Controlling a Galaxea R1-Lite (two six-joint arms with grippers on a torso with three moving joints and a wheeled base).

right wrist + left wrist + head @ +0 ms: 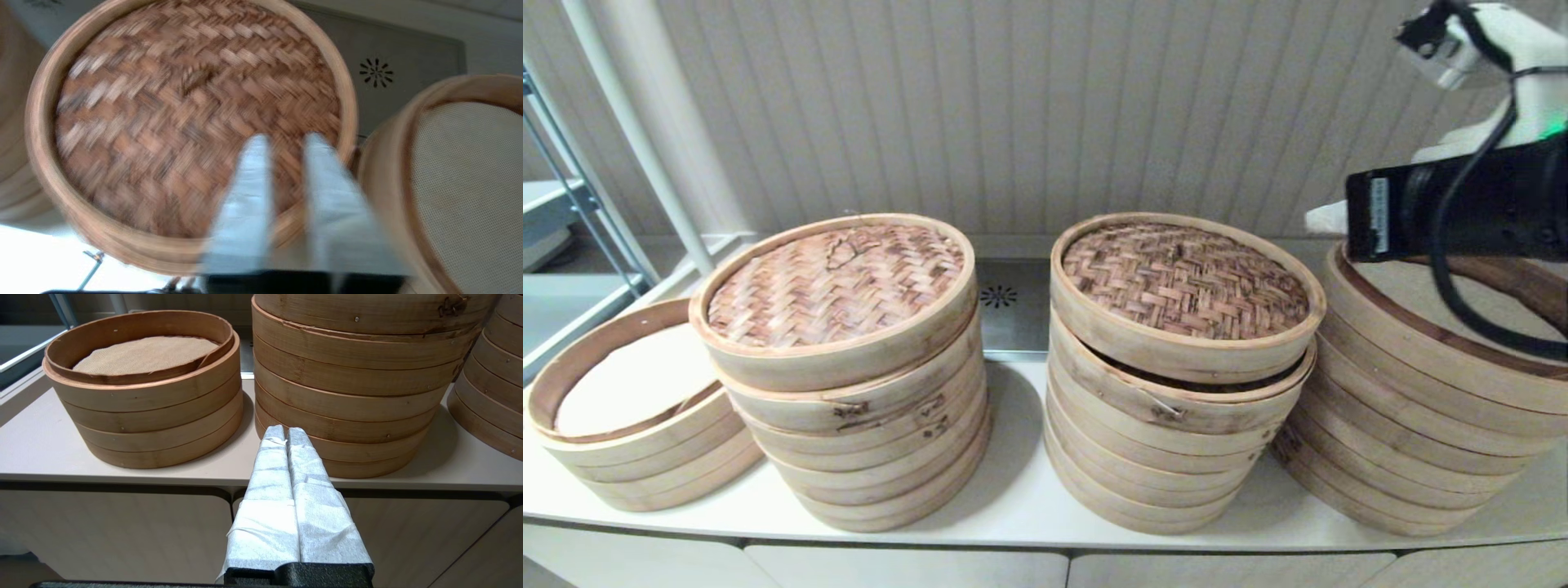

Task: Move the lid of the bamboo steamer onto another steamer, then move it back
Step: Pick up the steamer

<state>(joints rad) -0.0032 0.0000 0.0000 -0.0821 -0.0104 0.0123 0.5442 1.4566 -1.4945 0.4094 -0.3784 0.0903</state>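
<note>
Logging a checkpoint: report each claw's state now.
Left claw: shut, empty, parked in front of the counter.
Right claw: slightly open, empty, above the lid.

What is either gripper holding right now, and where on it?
Nothing. Right gripper is open above the lid; left gripper is shut on nothing.

A pale ribbed panel wall (1013, 106) runs behind the long white table (1013, 498), which has flat cabinet fronts (114, 535) below. A white metal shelf rack (572, 212) stands left.
</note>
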